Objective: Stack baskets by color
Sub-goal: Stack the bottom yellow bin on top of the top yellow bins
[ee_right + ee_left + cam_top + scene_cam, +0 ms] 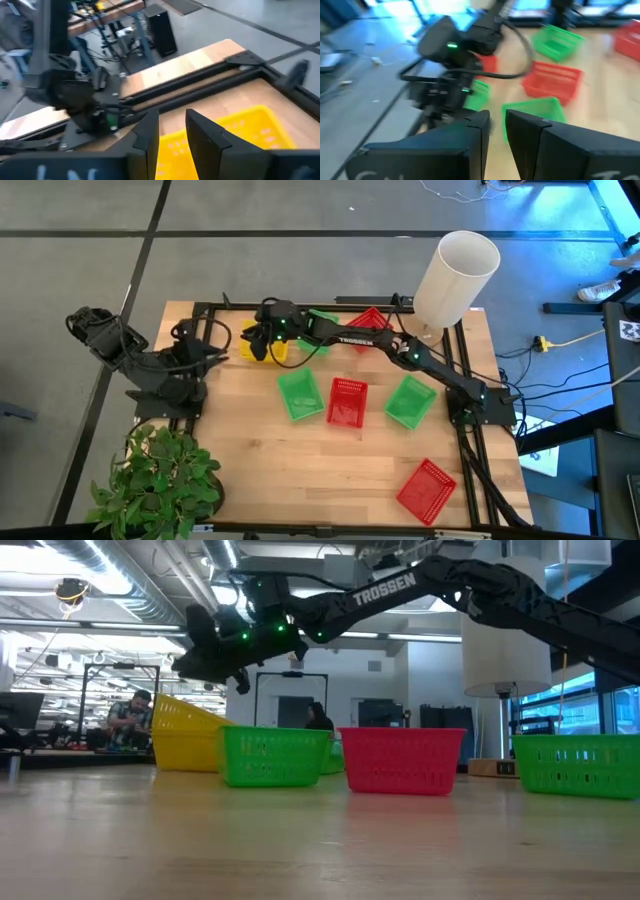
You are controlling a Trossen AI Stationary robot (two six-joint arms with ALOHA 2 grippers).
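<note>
Two yellow baskets (185, 735) stand at the table's far left, the upper one lying tilted in the lower one. My right gripper (172, 117) reaches across the table and hovers open just above them (248, 346), touching nothing; the low view shows air between its fingers (240, 682) and the yellow rim. Two green baskets (300, 395) (410, 401) and a red basket (346, 401) stand in a row mid-table, each flat on its bottom. Another red basket (426, 490) lies near the front right. My left gripper (497, 117) is moving, part open, drawn back at the table's left.
A tall white cylinder (455, 275) stands at the far right corner. More baskets, a red one (370, 318) and a green one (322, 320), lie under my right arm at the far edge. A potted plant (160, 480) sits at the near left corner.
</note>
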